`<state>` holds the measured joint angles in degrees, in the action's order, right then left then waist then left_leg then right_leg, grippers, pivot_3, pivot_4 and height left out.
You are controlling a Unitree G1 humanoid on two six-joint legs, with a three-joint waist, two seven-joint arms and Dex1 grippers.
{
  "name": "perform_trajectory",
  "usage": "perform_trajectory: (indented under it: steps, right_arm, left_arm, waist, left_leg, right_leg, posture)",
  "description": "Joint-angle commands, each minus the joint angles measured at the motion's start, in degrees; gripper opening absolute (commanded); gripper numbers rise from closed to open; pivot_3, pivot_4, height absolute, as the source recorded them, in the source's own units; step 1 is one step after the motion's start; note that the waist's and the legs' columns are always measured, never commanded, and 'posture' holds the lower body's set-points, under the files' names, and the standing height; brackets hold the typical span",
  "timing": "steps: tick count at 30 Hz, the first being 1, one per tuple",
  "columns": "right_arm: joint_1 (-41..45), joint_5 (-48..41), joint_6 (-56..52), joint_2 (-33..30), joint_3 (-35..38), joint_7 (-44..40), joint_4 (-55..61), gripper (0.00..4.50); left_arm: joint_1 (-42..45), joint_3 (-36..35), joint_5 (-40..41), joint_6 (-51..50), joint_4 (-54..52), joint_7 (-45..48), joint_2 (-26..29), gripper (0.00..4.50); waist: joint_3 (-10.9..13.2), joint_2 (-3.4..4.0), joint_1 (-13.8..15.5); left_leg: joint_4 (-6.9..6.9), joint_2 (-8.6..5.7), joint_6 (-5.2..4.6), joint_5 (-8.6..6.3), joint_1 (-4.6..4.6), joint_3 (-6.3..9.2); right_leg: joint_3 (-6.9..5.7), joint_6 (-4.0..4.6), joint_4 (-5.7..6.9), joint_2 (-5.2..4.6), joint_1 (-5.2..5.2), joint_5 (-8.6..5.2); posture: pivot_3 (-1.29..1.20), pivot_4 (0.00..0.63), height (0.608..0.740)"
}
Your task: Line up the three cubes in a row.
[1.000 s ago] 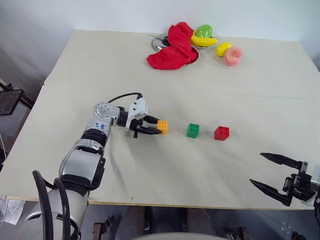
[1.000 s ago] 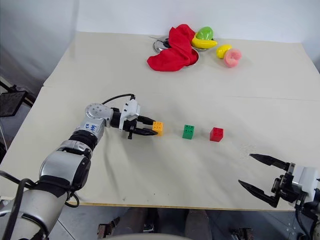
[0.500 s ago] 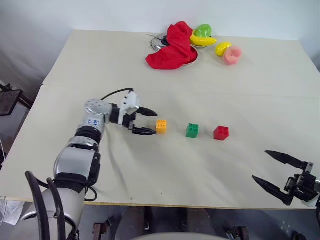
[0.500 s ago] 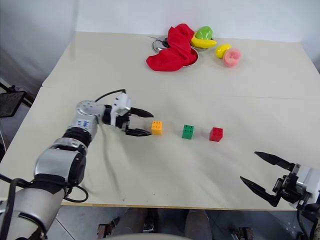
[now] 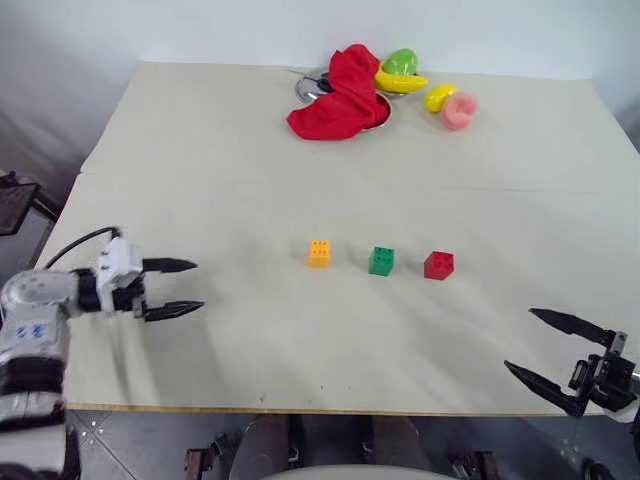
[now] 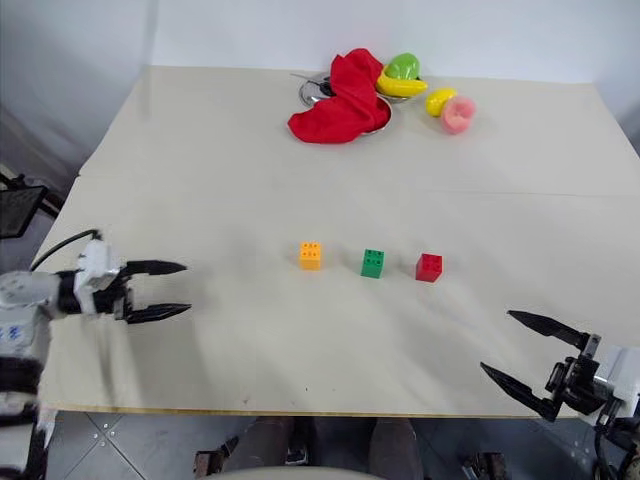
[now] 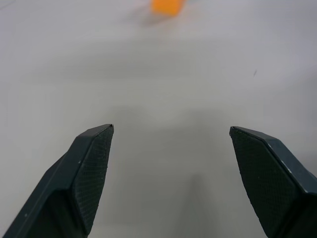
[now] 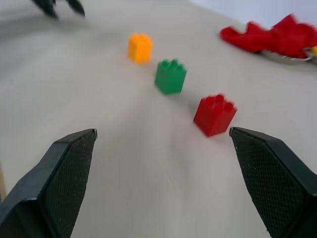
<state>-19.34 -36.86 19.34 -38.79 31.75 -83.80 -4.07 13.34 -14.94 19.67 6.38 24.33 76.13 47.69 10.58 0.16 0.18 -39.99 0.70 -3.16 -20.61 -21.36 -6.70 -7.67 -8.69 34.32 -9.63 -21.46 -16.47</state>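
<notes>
Left tool [image 5: 172, 288] hovers with fingers spread and empty over the tabletop's [image 5: 200, 180] left edge, well apart from the cubes. Right tool [image 5: 558, 358] hangs spread and empty at the near right corner. Between them the orange-yellow cube [image 5: 320, 252], green cube [image 5: 382, 261] and red cube [image 5: 438, 265] sit in a row, apart from one another, the orange-yellow one nearest the left tool.

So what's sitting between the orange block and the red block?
The green cube sits between the orange-yellow cube and the red cube, apart from both. The head views show this, and the right wrist view too.
</notes>
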Motion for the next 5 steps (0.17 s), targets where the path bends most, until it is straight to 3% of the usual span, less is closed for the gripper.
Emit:
perform_trajectory:
  steps: [1,5]
  right_arm:
    - [2.54,0.41,2.48,-2.73,0.63,-4.26,-6.11,4.5]
    - [5.72,1.23,2.98,-3.47,-1.35,-5.48,-8.98,4.5]
  left_arm:
    - [-7.19,-6.63,2.62,-2.6,-12.51,-8.52,-0.98,3.99]
    - [-14.55,-8.59,4.47,-5.02,-18.88,-9.96,-1.87,3.99]
  waist:
    - [0.01,0.01,-0.12]
    - [0.01,0.1,-0.4]
  left_leg:
    - [0.0,0.01,0.01,0.0,0.01,0.01]
    - [0.03,0.04,0.1,-0.05,0.08,0.01]
  right_leg:
    - [0.06,0.0,-0.02,-0.03,0.01,0.0]
    - [0.16,0.08,0.0,-0.11,0.02,-0.04]
  posture:
    - [0.0,0.15,0.74]
    - [0.0,0.15,0.74]
